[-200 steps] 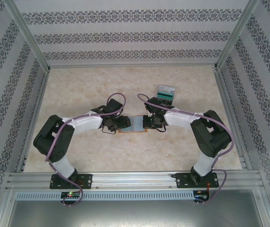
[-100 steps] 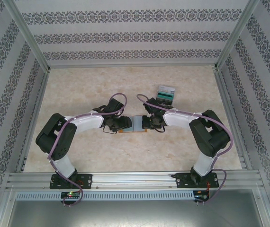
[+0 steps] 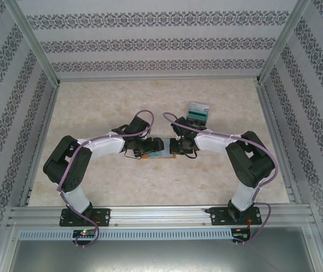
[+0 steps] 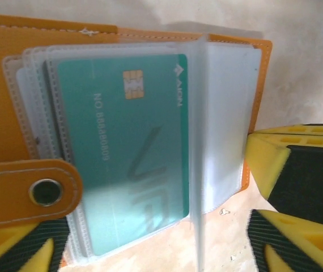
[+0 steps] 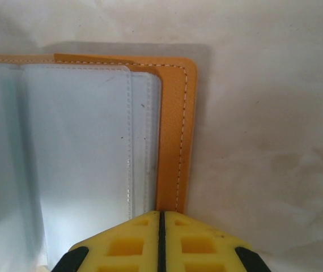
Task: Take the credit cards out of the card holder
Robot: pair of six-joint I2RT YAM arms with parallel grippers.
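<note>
The orange card holder [image 3: 159, 153] lies open on the table between my two grippers. In the left wrist view its cover [image 4: 14, 85] carries clear sleeves, and a teal credit card [image 4: 122, 153] with a chip sits inside one of them. One clear sleeve page [image 4: 198, 113] stands upright. My left gripper [image 4: 150, 255] hovers over the holder, open, its fingers wide on either side with the upright sleeve page between them, not gripped. My right gripper [image 5: 160, 226] is shut, its yellow tips pressing on the holder's orange right edge [image 5: 175, 141]; one of its fingertips [image 4: 263, 161] also appears beside the holder in the left wrist view.
A clear box [image 3: 198, 113] with teal and black contents stands just behind the right gripper. Patterned walls and aluminium rails [image 3: 161, 215] enclose the table. Bare marble-look tabletop [image 3: 93, 107] lies to the left and at the back.
My left gripper has opened wide and shifted slightly right over the holder. The right gripper has stayed shut on the holder's edge.
</note>
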